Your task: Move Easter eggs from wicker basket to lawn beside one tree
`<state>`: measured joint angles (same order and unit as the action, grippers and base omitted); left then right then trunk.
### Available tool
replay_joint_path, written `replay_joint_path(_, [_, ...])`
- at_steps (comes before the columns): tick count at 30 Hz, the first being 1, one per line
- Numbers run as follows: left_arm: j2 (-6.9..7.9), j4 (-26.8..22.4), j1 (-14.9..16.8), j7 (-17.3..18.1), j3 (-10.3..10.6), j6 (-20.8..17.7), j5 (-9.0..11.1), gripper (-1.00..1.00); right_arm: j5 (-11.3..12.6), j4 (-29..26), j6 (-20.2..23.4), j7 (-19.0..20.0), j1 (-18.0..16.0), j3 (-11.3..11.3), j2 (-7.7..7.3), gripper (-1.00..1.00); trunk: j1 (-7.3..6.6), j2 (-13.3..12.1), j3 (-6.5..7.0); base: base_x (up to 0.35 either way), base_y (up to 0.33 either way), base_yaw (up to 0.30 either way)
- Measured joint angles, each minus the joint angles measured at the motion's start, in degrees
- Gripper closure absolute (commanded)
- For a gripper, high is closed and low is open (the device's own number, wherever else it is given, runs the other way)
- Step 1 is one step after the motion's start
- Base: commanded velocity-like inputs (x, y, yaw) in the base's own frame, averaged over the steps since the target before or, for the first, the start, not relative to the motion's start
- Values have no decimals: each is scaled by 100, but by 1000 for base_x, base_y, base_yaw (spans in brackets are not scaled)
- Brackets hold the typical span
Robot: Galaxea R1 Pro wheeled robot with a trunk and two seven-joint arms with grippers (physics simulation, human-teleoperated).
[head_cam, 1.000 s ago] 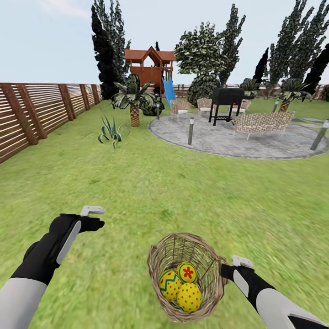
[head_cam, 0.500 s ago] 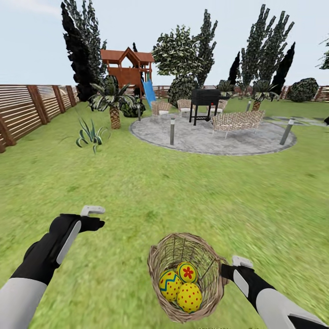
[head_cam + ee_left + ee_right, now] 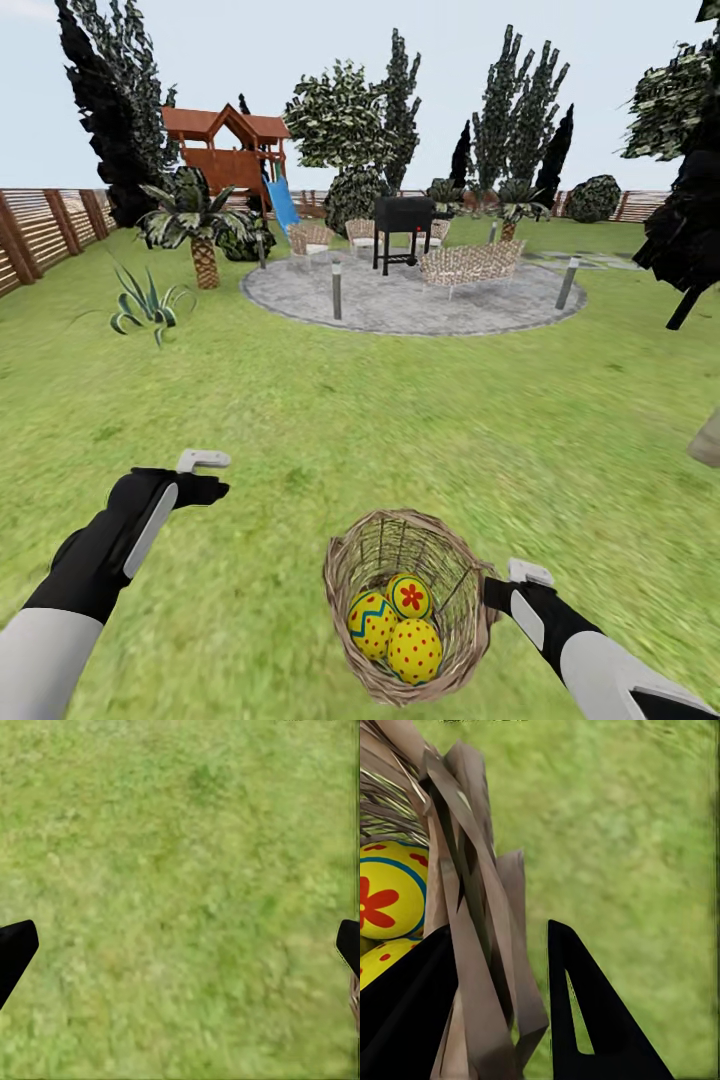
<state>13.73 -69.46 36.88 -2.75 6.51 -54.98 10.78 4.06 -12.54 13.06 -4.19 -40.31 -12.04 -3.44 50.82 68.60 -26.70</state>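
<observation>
Left claw (image 3: pixel 203 473) hangs spread wide w/ nothing in it, over bare lawn (image 3: pixel 300 420); right claw (image 3: pixel 497 582) is clamped on the wicker basket (image 3: pixel 405 605) rim, all three Easter eggs (image 3: pixel 397 620) inside just beside it, so basically nothing's done yet, tree drop-off's all left.
</observation>
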Motion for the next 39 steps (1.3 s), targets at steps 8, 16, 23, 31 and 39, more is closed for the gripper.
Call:
replay_joint_path(8, [0, 0, 0, -3, 12, 0, 0, -100, 3, 1, -3, 0, 0, 4, 13, 100, 0, 0, 20, 0, 0, -276])
replay_joint_path(16, [0, 0, 0, -3, 14, 0, 0, -100, 6, 3, -6, 0, 2, 20, 28, 100, 0, 0, 40, 0, 0, -276])
replay_joint_path(23, [1, -3, -1, 3, 22, -10, 2, -100, -6, 1, -8, 1, -1, 6, 36, 100, -2, 1, 49, 118, 88, -100])
replay_joint_path(31, [0, 8, 2, 13, 15, -10, 2, -100, 1, 0, -91, 2, 2, 2, 35, 100, -3, 1, 62, 272, 200, -161])
replay_joint_path(39, [-1, 8, 1, 13, 16, -4, 2, -100, 2, 2, -95, 2, 1, 12, 34, 100, -3, 1, 88, 277, 213, -271])
